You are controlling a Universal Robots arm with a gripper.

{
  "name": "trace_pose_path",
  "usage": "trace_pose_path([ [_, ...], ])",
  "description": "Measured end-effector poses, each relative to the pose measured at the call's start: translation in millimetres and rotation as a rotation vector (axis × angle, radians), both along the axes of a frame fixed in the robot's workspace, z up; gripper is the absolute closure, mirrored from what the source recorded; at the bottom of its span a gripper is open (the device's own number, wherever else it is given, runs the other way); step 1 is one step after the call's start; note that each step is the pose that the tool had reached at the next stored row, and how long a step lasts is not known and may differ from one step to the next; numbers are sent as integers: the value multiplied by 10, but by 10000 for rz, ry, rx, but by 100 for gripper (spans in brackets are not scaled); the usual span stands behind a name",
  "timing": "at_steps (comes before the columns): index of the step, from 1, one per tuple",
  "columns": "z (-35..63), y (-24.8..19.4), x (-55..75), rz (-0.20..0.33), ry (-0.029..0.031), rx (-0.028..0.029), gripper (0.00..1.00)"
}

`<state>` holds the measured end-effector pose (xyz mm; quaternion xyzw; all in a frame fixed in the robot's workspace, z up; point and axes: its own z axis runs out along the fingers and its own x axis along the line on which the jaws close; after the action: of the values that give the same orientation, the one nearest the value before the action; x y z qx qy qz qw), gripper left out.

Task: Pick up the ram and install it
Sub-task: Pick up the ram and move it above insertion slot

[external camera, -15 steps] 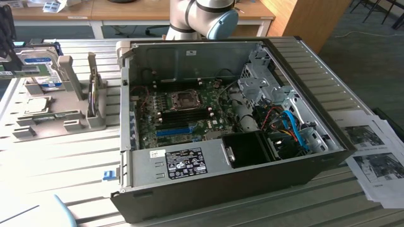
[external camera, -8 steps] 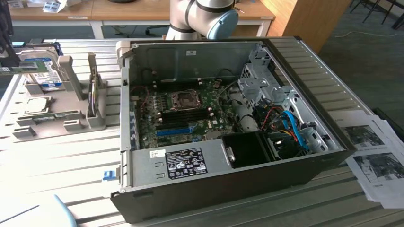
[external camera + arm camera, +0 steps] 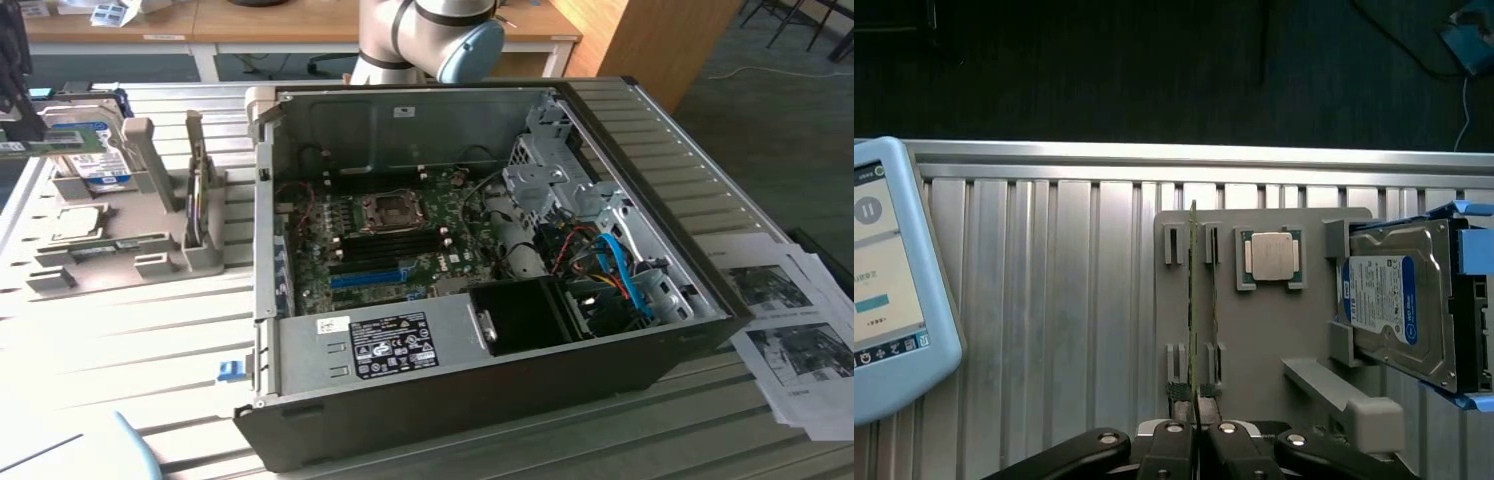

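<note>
Ribbed metal table (image 3: 1054, 300): lies beneath and ahead of the jaws, carrying the rest.

Open computer case (image 3: 467, 400): rests on its side with the motherboard (image 3: 387, 240) exposed. Black slots (image 3: 400, 243) appear unfilled, so installation is judged not yet done.

Grey holder (image 3: 1264, 350): sits directly ahead of the jaws.

Blue-edged tablet (image 3: 884, 290): lies off to one side of the jaws, well clear of the holder.

Hard drive (image 3: 1399, 300): leans in its bracket on the opposite side of the jaws.

Processor chip (image 3: 1272, 257): lies flat in its recess, between the drive and the line of the jaws.

Ram (image 3: 1194, 300): held on its long edge above the slots of the holder, between the jaws and in line with the seam between the tips. Seen edge-on as a thin green line. Judged already gripped between the tips.

Gripper (image 3: 1197, 440): jaws closed on the ram, holding it.

Step in hand, as judged: lifting the ram away from the holder.

For a sound pick:
- Part the jaws enough to straddle the strip before reaching it.
- Hold the seam on the strip's edge so that neither tip lands on top of it.
- Close on the flat faces between the slot posts, not on the posts.
- Grip gently, since a thin board bends and its chips mark easily.
- Draw it out straight along the slots, without twisting.
</note>
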<state>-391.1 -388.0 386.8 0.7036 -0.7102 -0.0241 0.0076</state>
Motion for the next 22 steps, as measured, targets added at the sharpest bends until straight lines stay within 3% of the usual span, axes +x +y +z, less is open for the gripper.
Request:
trace_pose_path([
  [22,0,0,409,0,-1,0,89],
])
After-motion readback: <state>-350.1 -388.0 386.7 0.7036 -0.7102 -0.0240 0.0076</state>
